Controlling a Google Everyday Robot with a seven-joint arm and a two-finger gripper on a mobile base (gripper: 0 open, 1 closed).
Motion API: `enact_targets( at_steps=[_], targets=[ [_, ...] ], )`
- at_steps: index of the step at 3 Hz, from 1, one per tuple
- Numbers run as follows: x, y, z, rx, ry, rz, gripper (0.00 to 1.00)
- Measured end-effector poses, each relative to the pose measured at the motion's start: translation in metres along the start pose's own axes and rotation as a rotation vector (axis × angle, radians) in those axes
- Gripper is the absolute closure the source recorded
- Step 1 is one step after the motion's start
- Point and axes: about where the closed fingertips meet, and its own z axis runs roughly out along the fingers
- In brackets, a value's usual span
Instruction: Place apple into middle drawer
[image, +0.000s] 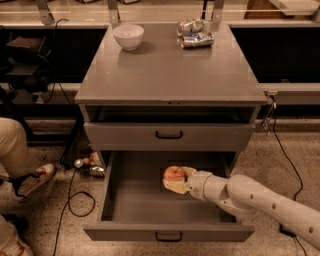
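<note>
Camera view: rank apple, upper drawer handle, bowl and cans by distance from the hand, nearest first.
1. apple: gripped in the hand, inside the open middle drawer.
2. upper drawer handle: on the drawer front above the hand.
3. bowl, back left of the cabinet top, and cans, back right: farthest, too close to call between them.

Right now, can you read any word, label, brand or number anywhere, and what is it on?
No text can be read.
Cans: printed sides, too blurred to read.
Bowl: no marking visible.
Cabinet: no marking visible.
Gripper, holding the apple inside the open middle drawer: no label visible.
</note>
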Motion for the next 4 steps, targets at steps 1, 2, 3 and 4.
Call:
enact_targets(
  at_steps=[1, 2, 3, 4],
  targets=[
    [0.0, 0.0, 0.0, 0.0, 0.0, 0.0, 1.0],
    [0.001, 0.0, 0.004, -0.036, -0.01, -0.027, 1.0],
    [0.019, -0.012, 0.029, -0.129, -0.006, -0.127, 1.0],
    [0.026, -0.024, 0.047, -0.148, 0.013, -0.213, 1.0]
  ],
)
